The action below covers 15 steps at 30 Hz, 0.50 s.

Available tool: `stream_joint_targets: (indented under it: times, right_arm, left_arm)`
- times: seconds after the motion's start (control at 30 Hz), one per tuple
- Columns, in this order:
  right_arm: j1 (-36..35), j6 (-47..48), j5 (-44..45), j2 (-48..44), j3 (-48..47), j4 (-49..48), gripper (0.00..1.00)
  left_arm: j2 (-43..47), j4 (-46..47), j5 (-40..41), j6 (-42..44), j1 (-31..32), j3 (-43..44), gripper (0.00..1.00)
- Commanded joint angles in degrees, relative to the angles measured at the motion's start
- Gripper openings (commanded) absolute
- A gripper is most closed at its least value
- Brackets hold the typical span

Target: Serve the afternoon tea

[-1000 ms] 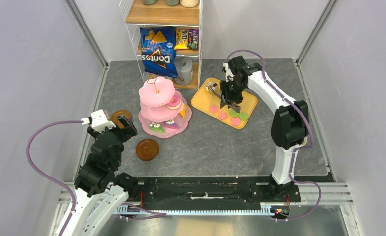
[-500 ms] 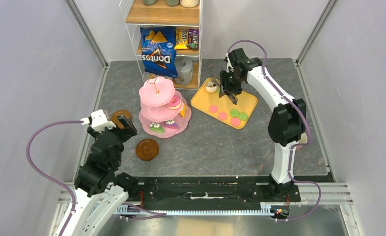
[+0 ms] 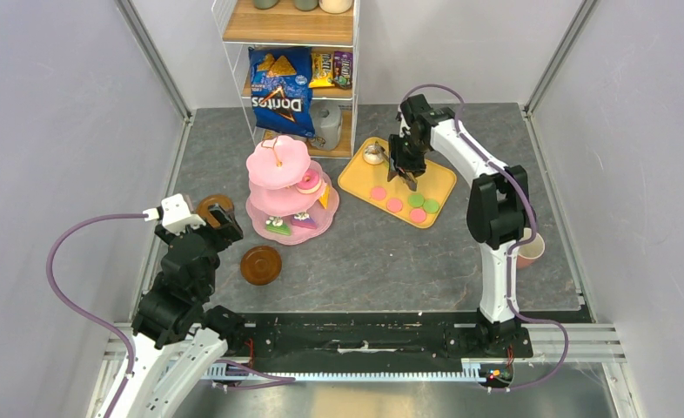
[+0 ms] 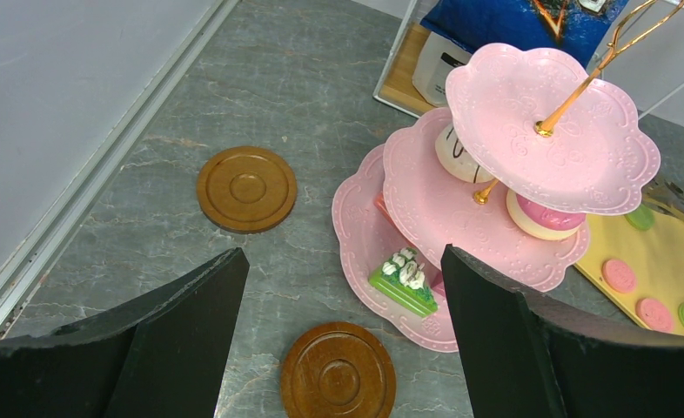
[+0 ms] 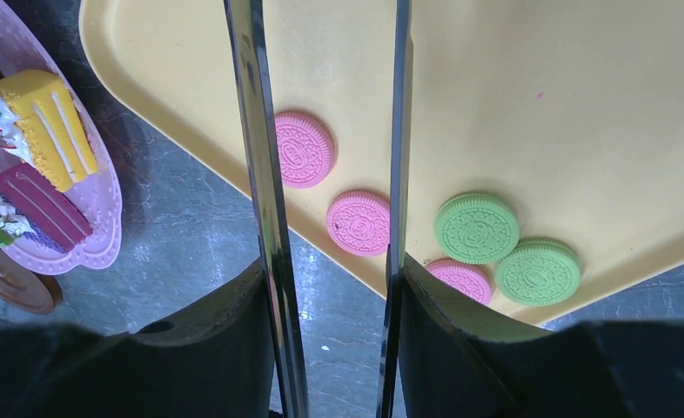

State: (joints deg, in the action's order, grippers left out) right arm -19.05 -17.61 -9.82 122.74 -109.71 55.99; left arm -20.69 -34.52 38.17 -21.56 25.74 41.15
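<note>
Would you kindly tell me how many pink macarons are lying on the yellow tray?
3: two pink macarons show between the tongs' blades, a third lies beside a green macaron. All sit on the yellow tray; none seems hidden.

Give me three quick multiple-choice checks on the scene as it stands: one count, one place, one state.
1. How many pink macarons lie on the yellow tray? A two; B three; C five.
2. Where are the two brown saucers relative to the pink stand? A on its top tier; B on the table beside it; C under it.
3. The left gripper is: A shut on a saucer; B shut on a macaron; C open and empty.
Answers: 1 B, three pink discs show in the right wrist view. 2 B, both lie flat on the table by the stand. 3 C, its jaws stand wide apart, holding nothing.
</note>
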Motion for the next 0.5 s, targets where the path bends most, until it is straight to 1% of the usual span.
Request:
stream_joint_targets:
  times: [0.0,0.17,0.47]
  right_arm:
    - [0.32,-0.14,-1.82,1.34,-1.82,-0.18,0.53]
    - [0.58,0.2,-2.15,2.13,-2.12,-0.02,0.52]
    - [0.64,2.42,-4.2,4.08,-5.48,1.72,0.5]
  left_arm:
    - [0.03,2.0,-0.73,-0.89,-0.31,-0.14,0.9]
    - [0.03,2.0,-0.78,-0.89,-0.32,-0.16,0.9]
    - [-0.22,2.09,-0.73,-0.93,-0.31,-0.19,0.9]
